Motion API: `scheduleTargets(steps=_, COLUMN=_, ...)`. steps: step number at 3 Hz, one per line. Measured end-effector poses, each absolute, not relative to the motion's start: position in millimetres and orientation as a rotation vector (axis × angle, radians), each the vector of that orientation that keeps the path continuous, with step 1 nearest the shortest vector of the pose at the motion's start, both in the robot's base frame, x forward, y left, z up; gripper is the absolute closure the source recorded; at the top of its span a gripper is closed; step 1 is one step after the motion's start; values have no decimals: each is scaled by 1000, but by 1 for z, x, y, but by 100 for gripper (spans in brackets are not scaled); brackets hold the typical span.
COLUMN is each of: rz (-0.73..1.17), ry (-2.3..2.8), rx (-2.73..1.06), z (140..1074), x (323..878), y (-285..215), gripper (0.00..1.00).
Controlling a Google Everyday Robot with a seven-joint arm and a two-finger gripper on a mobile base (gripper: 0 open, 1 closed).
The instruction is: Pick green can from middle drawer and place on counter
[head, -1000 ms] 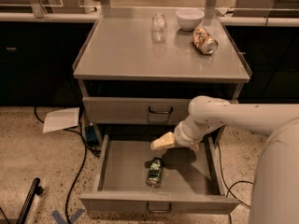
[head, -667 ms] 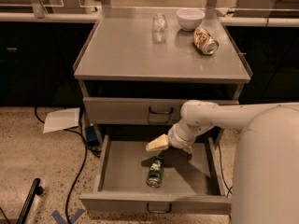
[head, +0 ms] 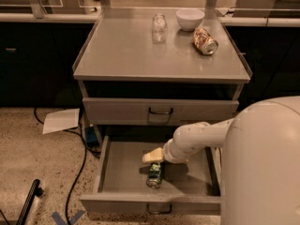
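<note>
Gripper is down inside the open middle drawer, hanging just over the far end of the green can. It is fully open; can't tell from this angle whether it is touching the can. The can looks to be resting on the tray floor, so I'd judge nothing is held.

The can lies on its side at about mid-tray, long axis running near-far, silver end toward the near front wall.

Step in hand, as I read it: closing in for the grasp. To do it well:
- Shift slightly nearer so the grasp lands mid-length on the can, not on the far rim.
- Set the grasp across the can's width, left-right. It's round and will likely roll sideways if nudged on one side only.
- Go low enough to get past the widest part of the body before closing.
- After closing, come up only a little, then pull out toward the near side. The closed upper drawer overhangs the far part of the tray.

For the place: the counter has bare space on the left and near side. Stay away from the glass jar, white bowl and orange-brown can at far right.
</note>
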State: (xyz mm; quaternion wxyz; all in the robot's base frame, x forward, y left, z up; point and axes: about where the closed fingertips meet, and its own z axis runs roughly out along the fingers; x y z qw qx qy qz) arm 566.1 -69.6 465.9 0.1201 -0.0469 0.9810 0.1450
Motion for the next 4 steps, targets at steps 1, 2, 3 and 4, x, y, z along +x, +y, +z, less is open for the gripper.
scheduleTargets(steps=1, rz=424, ry=2867, rx=-137, z=466, x=566, y=-70, gripper=0)
scheduleTargets(steps=2, rz=439, ry=2882, rx=-104, z=453, x=569, y=-71, gripper=0)
scheduleTargets(steps=3, rz=474, ry=2906, rx=-94, z=424, x=579, y=-55, gripper=0)
scheduleTargets(steps=4, rz=501, ry=2941, rx=-102, z=396, x=593, y=-36, gripper=0)
